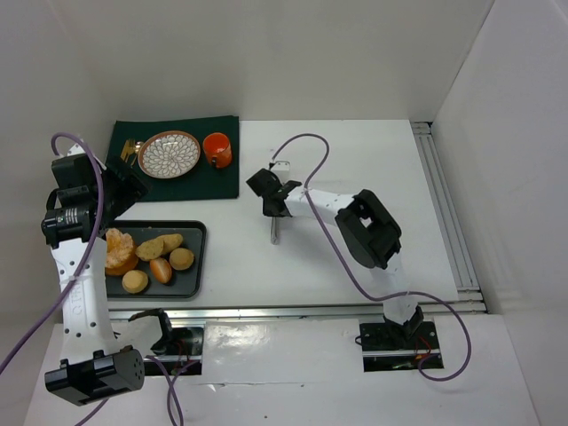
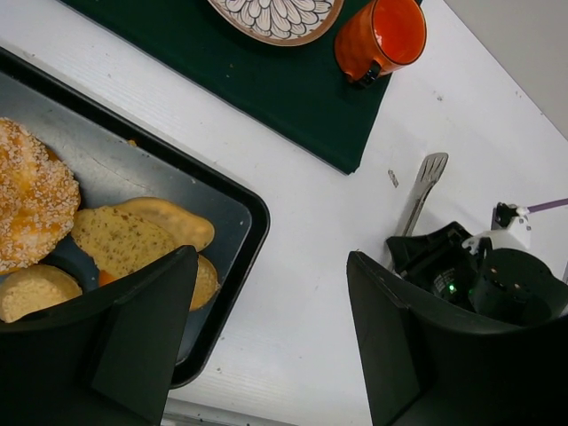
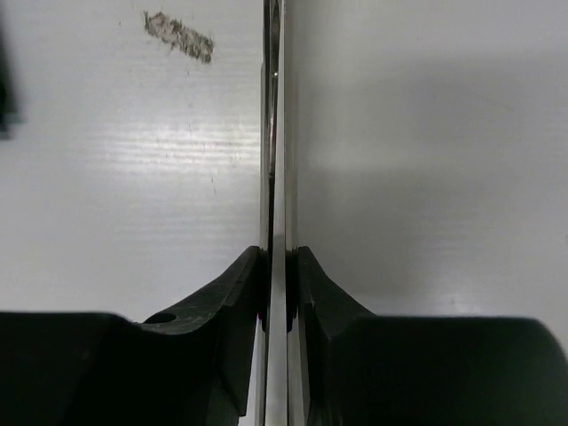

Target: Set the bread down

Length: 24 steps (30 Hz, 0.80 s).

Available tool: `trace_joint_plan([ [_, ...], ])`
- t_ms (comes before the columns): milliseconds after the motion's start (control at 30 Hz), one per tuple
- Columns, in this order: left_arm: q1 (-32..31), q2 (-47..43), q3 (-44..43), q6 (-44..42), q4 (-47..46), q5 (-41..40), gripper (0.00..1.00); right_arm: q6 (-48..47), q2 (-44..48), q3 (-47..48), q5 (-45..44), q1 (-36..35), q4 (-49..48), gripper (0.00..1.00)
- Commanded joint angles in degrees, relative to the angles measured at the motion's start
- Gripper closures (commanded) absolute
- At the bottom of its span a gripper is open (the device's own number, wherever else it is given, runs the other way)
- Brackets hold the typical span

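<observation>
Left gripper [image 2: 271,266] is hanging wide open, holding nothing, over the tray [image 1: 201,257]. All the bread [image 1: 149,258] is sitting in that tray, with none lying on the plate [image 1: 169,153], so I'm judging placement not started. Right gripper [image 3: 276,266] is pinching a thin metal utensil [image 3: 275,133] against the table.

L claw [image 2: 271,275] open wide; R claw [image 3: 276,271] clamped on metal tool [image 3: 276,133].

bread rolls [image 1: 160,246], tan to reddish-brown, clustered in dark tray [image 1: 193,232]
</observation>
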<state>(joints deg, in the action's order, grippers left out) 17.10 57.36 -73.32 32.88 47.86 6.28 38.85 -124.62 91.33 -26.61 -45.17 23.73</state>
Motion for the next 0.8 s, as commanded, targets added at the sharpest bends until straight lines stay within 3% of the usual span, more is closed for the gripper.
trace_joint_plan([
  [0, 0.3, -0.2, -0.3, -1.5, -2.1, 1.4, 0.19, -1.3, 9.1, -2.5, 2.7, 0.2, -3.2, 0.74],
  [200, 0.3, 0.3, -1.8, -1.5, -1.5, 2.4, 0.19, -8.3, 20.5, -8.4, 10.6, 0.2, -2.7, 0.75],
  [433, 0.3, 0.3, -1.7, -1.0, -1.5, 2.4, 0.19, -17.0, 31.4, -12.4, 30.6, -0.9, 5.1, 0.75],
  [600, 0.3, 0.8, -1.2, -0.5, -1.5, 3.9, 0.19, -18.6, 34.5, -8.4, 33.8, -6.6, 12.9, 0.73],
  [767, 0.3, 0.8, -1.7, -0.5, -1.5, 3.4, 0.19, -24.6, 29.6, 0.5, 40.8, -12.0, 21.3, 0.69],
])
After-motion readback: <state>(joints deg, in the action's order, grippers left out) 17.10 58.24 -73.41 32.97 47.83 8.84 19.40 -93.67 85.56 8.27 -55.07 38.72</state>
